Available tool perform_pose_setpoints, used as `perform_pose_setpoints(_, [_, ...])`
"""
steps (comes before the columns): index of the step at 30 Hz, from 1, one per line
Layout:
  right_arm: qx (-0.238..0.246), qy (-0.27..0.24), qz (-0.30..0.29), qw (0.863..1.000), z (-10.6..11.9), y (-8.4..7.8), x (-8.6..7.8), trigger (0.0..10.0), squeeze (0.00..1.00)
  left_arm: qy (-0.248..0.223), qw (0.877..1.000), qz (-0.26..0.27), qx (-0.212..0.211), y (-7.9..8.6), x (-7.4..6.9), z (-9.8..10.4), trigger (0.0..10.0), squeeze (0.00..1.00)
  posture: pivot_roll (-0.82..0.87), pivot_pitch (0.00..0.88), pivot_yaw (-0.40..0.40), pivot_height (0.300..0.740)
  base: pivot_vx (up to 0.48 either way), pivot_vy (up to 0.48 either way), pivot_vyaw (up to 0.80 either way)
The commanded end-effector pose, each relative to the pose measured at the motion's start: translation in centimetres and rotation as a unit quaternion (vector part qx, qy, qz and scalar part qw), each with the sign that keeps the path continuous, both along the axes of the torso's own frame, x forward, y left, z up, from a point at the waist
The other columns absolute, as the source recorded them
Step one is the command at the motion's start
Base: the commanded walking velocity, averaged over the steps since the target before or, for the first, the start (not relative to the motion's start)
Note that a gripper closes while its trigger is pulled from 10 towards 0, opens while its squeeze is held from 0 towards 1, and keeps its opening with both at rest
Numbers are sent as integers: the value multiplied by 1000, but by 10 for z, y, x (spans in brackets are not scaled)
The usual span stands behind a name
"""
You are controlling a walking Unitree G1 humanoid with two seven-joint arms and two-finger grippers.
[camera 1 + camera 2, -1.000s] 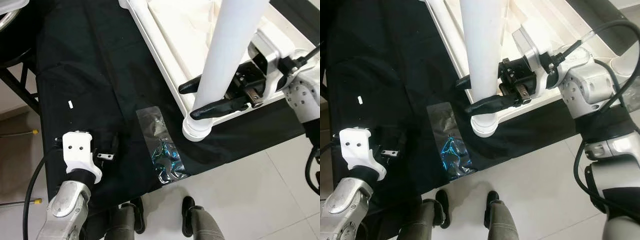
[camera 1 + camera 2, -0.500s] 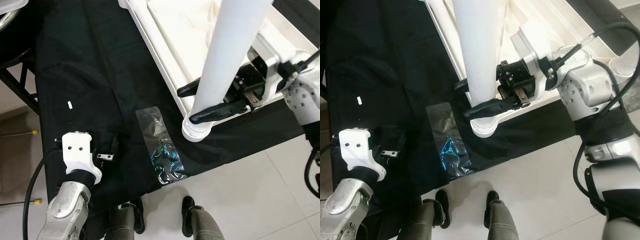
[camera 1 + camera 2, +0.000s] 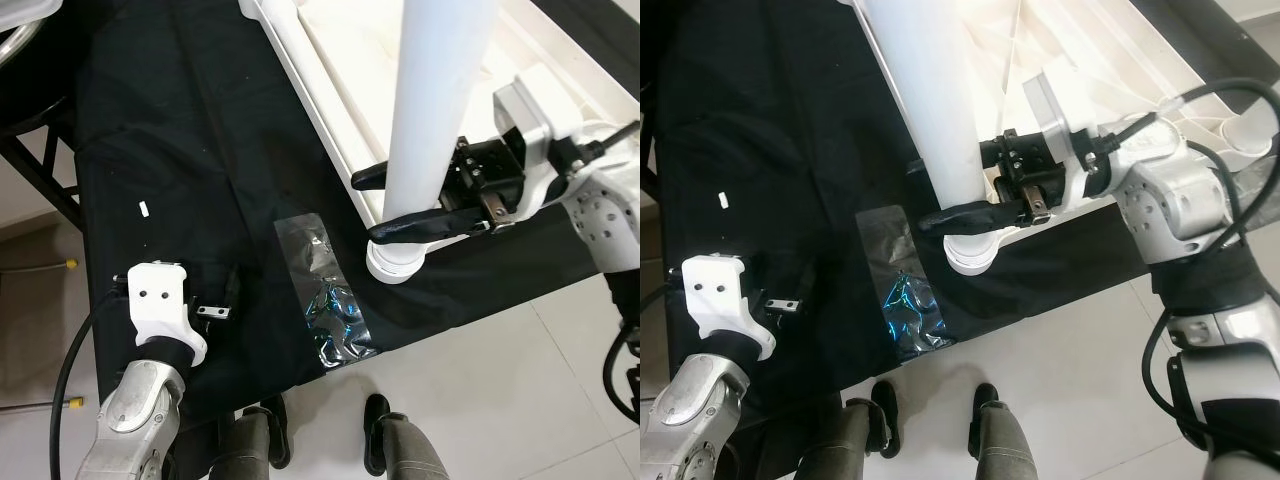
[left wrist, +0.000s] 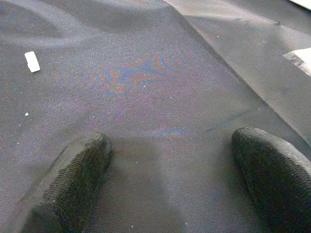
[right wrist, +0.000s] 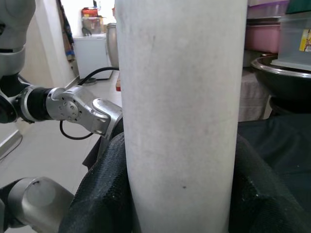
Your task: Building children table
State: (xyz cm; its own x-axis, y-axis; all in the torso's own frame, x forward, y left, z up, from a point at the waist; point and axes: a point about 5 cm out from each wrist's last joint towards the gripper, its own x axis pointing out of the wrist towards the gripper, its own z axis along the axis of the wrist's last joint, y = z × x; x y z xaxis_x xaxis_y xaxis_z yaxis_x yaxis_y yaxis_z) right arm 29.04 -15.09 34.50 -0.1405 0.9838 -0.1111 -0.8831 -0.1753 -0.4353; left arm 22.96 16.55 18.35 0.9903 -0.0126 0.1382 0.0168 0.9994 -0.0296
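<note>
Currently my right gripper (image 3: 420,200) pinches the white table leg (image 3: 436,100) standing upright at the tabletop (image 3: 350,60) corner, while my left gripper (image 4: 170,179) rests spread on the black cloth (image 3: 180,150), well apart.

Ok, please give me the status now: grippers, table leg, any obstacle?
Right gripper clamped around white table leg, upright at tabletop corner. Left gripper open, low over black cloth. Plastic bag lies nearby.
</note>
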Motion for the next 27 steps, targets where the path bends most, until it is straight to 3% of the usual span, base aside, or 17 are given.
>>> perform_pose_setpoints(1, [-20,50,-7,999,-21,0,2,10000,0,44,999,8,0,4,-1,-17,10000,0,96,449,50,740,0,0,0])
perform_pose_setpoints(16, [40,80,-54,995,-32,0,-3,10000,0,44,999,8,0,4,-1,-17,10000,0,100,451,53,740,0,0,0])
perform_pose_setpoints(27, [38,81,-54,995,-35,2,-13,10000,0,44,999,7,0,4,1,-18,10000,0,92,445,52,740,0,0,0])
